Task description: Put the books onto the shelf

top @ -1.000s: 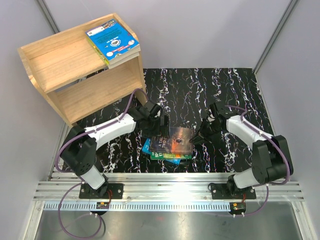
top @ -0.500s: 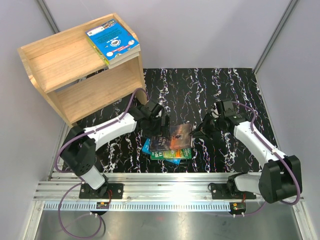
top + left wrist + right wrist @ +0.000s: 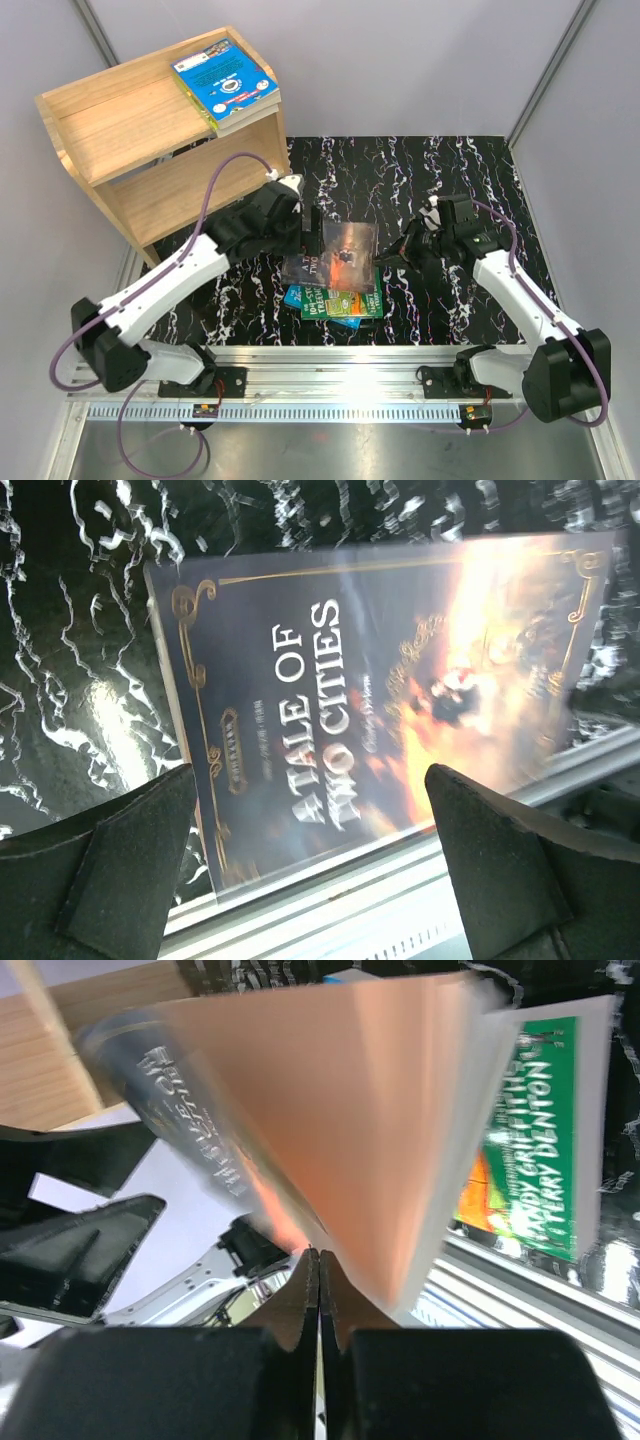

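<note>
The dark brown "A Tale of Two Cities" book (image 3: 343, 252) is tilted up off a stack of a green book and a blue book on the black marbled mat. My right gripper (image 3: 386, 258) is shut, its tips (image 3: 319, 1255) under the raised right edge of that book (image 3: 330, 1120), nothing between the fingers. The green book (image 3: 535, 1130) lies on the near side. My left gripper (image 3: 312, 238) is open at the book's left side; its fingers (image 3: 130, 840) frame the cover (image 3: 380, 680). A blue book (image 3: 225, 82) lies on top of the wooden shelf (image 3: 120, 135).
The shelf stands at the mat's far left corner, against the grey wall (image 3: 40, 250). An aluminium rail (image 3: 340, 380) runs along the near edge by the arm bases. A purple cable (image 3: 215, 185) arches over the left arm.
The right gripper has moved up under the brown book, whose right edge has risen off the stack. The left arm has stretched out and its open gripper has lifted.
</note>
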Robot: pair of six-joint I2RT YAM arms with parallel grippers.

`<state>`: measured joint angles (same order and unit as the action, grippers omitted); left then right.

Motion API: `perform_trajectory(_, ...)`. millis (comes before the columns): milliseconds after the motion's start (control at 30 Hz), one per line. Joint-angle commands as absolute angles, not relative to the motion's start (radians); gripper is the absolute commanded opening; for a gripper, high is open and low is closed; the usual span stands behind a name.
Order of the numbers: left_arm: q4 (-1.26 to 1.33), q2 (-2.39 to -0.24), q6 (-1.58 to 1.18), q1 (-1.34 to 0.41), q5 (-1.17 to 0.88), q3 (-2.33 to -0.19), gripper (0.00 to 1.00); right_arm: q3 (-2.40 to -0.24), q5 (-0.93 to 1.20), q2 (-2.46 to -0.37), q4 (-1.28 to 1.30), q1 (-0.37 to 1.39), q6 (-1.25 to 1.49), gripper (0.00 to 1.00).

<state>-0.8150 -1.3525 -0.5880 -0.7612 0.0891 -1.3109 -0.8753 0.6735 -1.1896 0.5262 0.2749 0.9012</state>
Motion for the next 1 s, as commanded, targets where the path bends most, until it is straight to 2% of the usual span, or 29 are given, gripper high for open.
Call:
perform_trajectory(0,-0.691,-1.281,-0.612,-0.776,0.043,-1.238,0.99,-0.876,0.759,-1.138,0.425,0.287,0.969,0.0)
perform_trajectory(300,-0.606,-1.276,-0.656,-0.775,-0.092,-1.122,0.99,-0.959,0.779,-1.097,0.475,0.287,0.967,0.0)
perform_trajectory(400,-0.618,-1.264,-0.681,-0.773,-0.031,-1.085,0.99,-0.936,0.723,-1.089,0.54,0.287,0.934,0.0)
perform_trajectory(467,-0.633,-1.261,-0.683,-0.764,0.02,-1.071,0.99,-0.934,0.692,-1.106,0.586,0.287,0.899,0.59)
perform_trajectory(500,-0.653,-1.264,-0.683,-0.758,0.029,-1.069,0.99,-0.934,0.684,-1.132,0.586,0.285,0.891,0.74)
perform_trajectory(567,-0.669,-1.269,-0.687,-0.741,0.041,-1.069,0.99,-0.943,0.667,-1.167,0.583,0.287,0.87,0.94)
perform_trajectory(767,-0.669,-1.305,-0.73,-0.712,0.106,-1.034,0.99,-1.11,0.638,-1.367,0.637,0.287,0.76,0.95)
perform_trajectory(967,-0.578,-1.422,-0.686,-0.601,0.06,-0.991,0.99,-1.287,0.575,-1.534,0.706,0.285,0.664,0.95)
